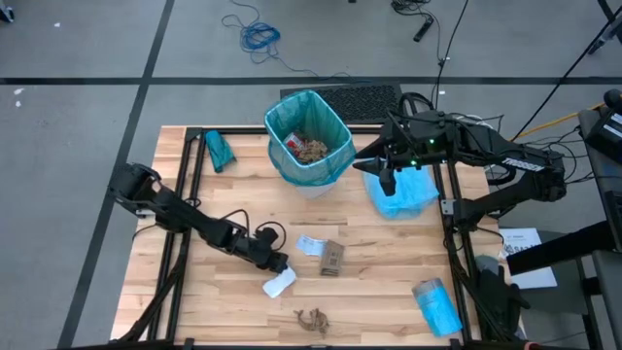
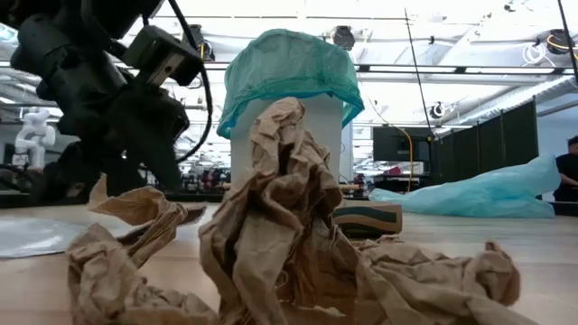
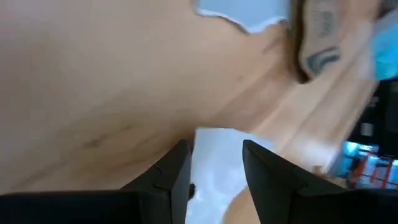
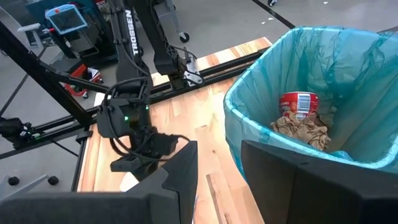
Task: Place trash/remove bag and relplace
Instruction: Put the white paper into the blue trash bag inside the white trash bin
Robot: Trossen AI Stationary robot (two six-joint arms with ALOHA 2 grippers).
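Note:
The bin [image 1: 309, 146], lined with a teal bag [image 4: 261, 106], stands at the table's far middle and holds brown paper [image 4: 301, 130] and a red-and-white can [image 4: 298, 102]. A white packet [image 1: 280, 283] lies flat near the table's middle. My left gripper [image 1: 278, 263] is low over its far end, open, and the packet [image 3: 214, 165] shows between the fingers. A pale blue scrap [image 1: 309, 245] and a small brown box [image 1: 331, 258] lie just right of it. A brown paper wad [image 1: 313, 318] rests by the near edge. My right gripper [image 1: 388, 180] hangs open beside the bin. My left gripper slants down from the table's left over the white packet's end [image 3: 217, 140], one finger on either side of it. I cannot tell whether the fingers [image 3: 180, 165] touch the packet, which lies flat on the table.
A loose pale blue bag [image 1: 400, 192] is heaped right of the bin, under my right gripper. A rolled teal bag [image 1: 219, 151] lies at the far left and a blue roll [image 1: 436, 303] at the near right. Black frame rails [image 1: 185, 194] run along both table sides.

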